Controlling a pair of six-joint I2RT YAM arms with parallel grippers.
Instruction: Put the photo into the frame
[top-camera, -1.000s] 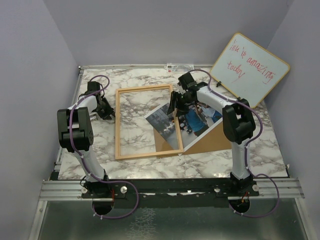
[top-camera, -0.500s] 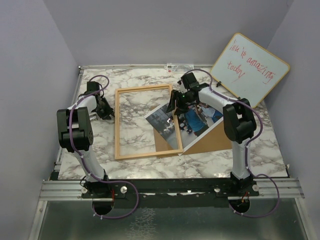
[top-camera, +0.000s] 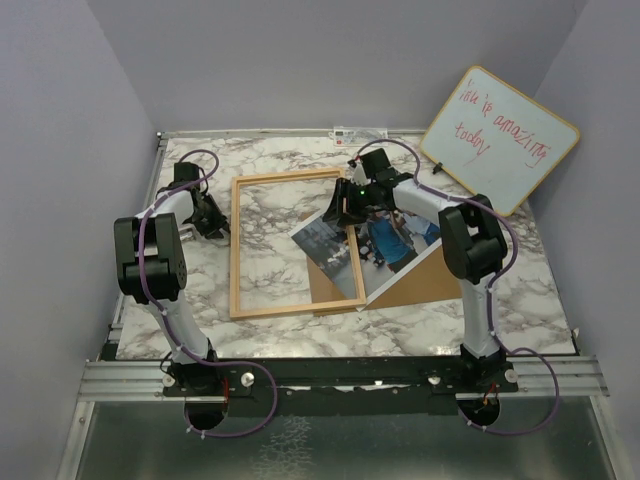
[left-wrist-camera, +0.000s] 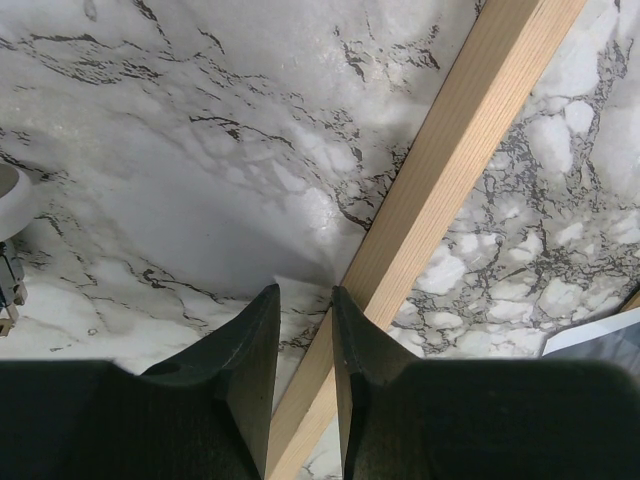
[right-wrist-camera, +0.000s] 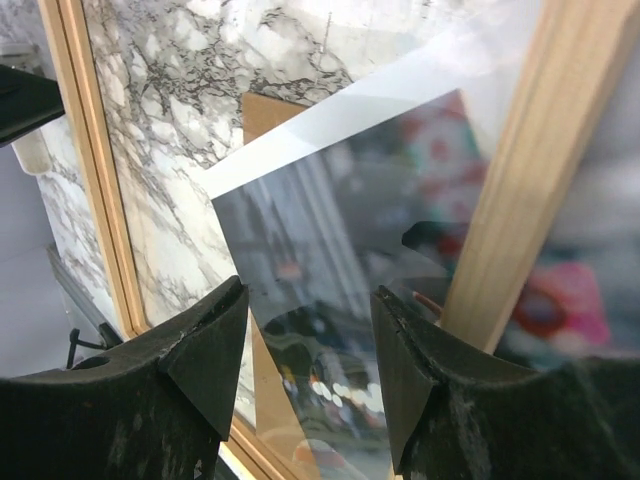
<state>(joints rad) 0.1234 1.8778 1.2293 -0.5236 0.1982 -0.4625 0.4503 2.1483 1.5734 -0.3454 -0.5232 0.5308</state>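
The right gripper (right-wrist-camera: 308, 292) has its jaws spread wide with nothing between them, hanging over the photo (right-wrist-camera: 330, 250) where the right rail of the frame (right-wrist-camera: 520, 180) crosses on top of it. The left gripper (left-wrist-camera: 303, 295) has jaws parted only a sliver, empty, at the frame's left rail on the marble worktop (left-wrist-camera: 200, 150). The photo lies askew, partly inside the frame, partly over a brown board (top-camera: 425, 283).

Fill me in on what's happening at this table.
Two robot arms are putting a photo into a frame. The frame lies flat on the table, its right rail across the photo, which rests partly on a brown board. The right gripper hangs open over that rail. The left gripper sits at the left rail, slightly open, holding nothing.
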